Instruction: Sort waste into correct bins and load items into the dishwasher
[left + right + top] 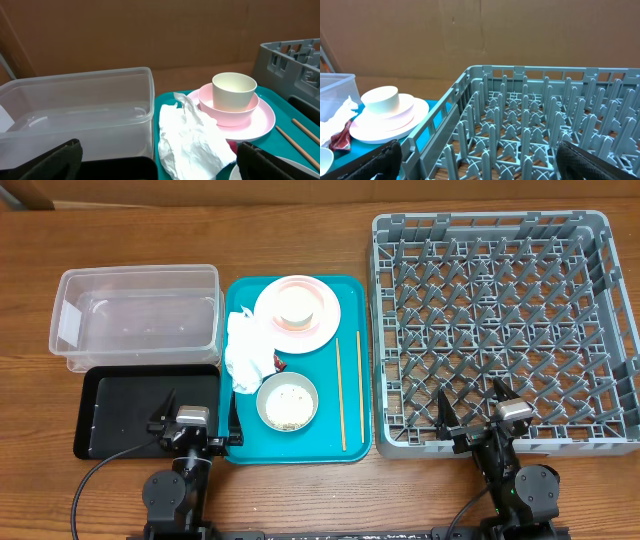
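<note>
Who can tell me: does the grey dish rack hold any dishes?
No: the grey dish rack shows only bare pegs and lattice, while the pink plate sits on the teal tray.

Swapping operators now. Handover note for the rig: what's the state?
Left gripper: open, holding nothing, at the black tray's near right corner.
Right gripper: open, holding nothing, at the dish rack's near edge.
All on the teal tray: white cup in pink bowl on pink plate, napkin, red wrapper, grey-white bowl with rice grains, two chopsticks.
Clear tub, black tray and rack hold none of these.
Done: nothing.
Left: waste to bins, dishes and chopsticks to rack.
</note>
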`<state>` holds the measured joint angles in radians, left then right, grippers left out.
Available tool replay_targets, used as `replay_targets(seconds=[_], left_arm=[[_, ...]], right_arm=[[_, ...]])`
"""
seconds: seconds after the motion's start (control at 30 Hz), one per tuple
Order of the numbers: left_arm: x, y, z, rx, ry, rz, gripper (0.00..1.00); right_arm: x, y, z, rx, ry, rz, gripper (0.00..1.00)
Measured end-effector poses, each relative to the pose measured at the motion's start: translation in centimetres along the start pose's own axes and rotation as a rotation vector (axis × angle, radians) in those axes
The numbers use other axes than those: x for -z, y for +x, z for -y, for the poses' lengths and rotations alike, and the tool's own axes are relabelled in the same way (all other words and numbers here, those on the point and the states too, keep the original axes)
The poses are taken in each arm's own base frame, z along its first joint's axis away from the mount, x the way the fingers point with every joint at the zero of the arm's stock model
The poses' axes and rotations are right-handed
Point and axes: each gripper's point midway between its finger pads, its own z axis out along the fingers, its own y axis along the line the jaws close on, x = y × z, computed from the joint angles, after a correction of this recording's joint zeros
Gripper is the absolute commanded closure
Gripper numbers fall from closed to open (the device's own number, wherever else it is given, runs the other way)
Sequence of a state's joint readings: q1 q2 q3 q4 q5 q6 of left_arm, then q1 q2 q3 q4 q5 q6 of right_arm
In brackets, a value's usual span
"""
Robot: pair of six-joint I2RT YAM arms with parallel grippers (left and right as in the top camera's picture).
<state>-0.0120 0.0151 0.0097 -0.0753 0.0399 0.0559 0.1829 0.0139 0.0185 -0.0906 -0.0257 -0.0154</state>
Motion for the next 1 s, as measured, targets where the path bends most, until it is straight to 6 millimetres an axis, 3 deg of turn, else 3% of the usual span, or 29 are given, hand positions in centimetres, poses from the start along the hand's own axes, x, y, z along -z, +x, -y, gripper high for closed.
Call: replay_targets(seconds=[0.8, 1.0], left_arm=[[0.0, 0.0, 0.0, 0.0, 0.0, 0.0, 0.0], [0.1, -1.0, 0.1, 0.054, 0.008, 0.025, 0.0]], right_arm=[[0.0, 0.0, 0.0, 0.0, 0.0, 0.001, 0.0], [0.0, 0.0, 0.0, 0.0, 0.0, 0.0, 0.0]])
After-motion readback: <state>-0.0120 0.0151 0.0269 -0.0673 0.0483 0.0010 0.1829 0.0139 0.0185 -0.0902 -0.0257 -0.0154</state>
